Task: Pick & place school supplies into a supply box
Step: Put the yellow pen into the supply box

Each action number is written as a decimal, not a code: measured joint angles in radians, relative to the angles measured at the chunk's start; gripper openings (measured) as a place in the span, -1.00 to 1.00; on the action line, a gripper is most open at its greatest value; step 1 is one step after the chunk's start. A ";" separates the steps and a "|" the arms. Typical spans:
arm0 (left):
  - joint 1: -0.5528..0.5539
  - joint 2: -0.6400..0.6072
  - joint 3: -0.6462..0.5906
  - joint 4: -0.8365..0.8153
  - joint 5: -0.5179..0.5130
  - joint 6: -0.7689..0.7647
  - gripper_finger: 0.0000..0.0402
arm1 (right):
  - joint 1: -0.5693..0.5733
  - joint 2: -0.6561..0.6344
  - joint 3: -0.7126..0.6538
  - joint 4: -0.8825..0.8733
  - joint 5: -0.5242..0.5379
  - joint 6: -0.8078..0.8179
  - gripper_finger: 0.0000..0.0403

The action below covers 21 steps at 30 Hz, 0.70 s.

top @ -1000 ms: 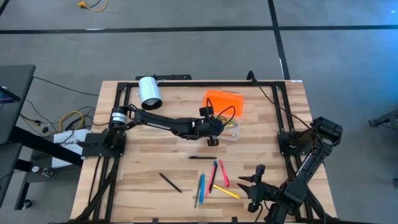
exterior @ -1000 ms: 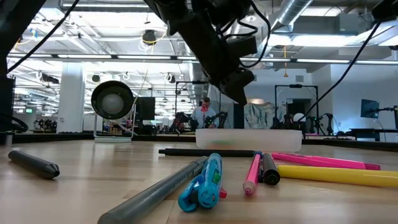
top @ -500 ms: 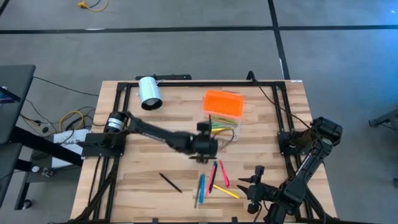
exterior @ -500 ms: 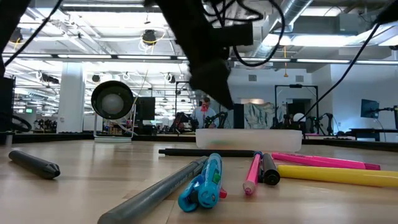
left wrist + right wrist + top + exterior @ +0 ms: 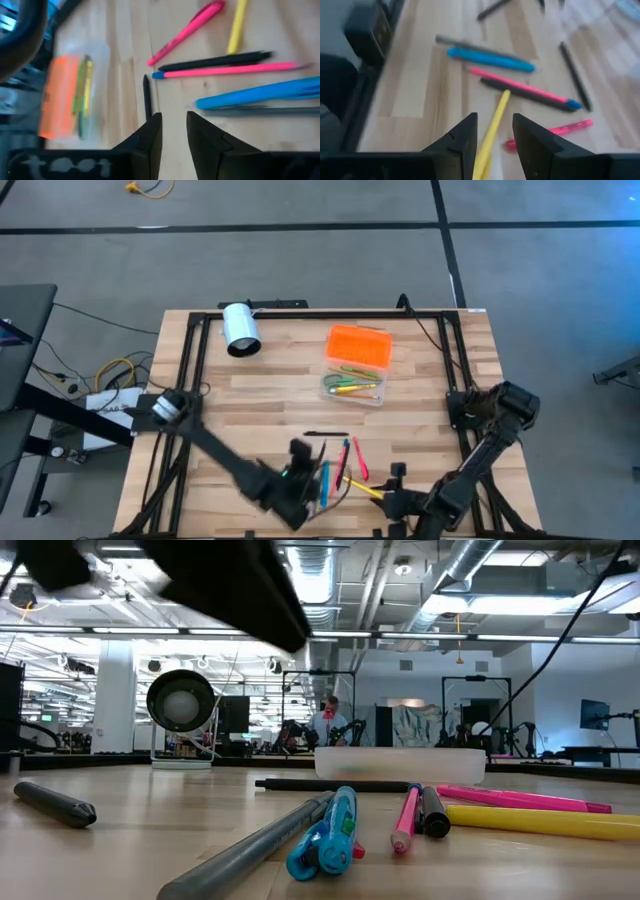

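Left claw [image 5: 173,131]: you have it low over the near bench [image 5: 250,400], fingers slightly spread, empty, above the blue pen [image 5: 260,92].
Right claw [image 5: 495,135]: slightly spread, empty, just above the yellow pen [image 5: 492,125].
Supply box [image 5: 355,366]: toward the bench's far side, lid open, some pens inside.
Loose pens [image 5: 340,465]: clustered between your two claws.
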 joint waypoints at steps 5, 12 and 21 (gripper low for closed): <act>-0.147 0.000 0.000 -0.053 -0.198 -0.122 -0.60 | -0.044 0.054 0.000 0.018 -0.005 -0.001 -0.41; -0.298 0.000 0.000 -0.227 -0.431 -0.420 -0.60 | -0.088 0.064 0.000 0.056 -0.108 -0.003 -0.41; -0.379 0.002 -0.043 -0.294 -0.509 -0.666 -0.60 | -0.097 0.079 0.000 0.061 -0.148 -0.003 -0.41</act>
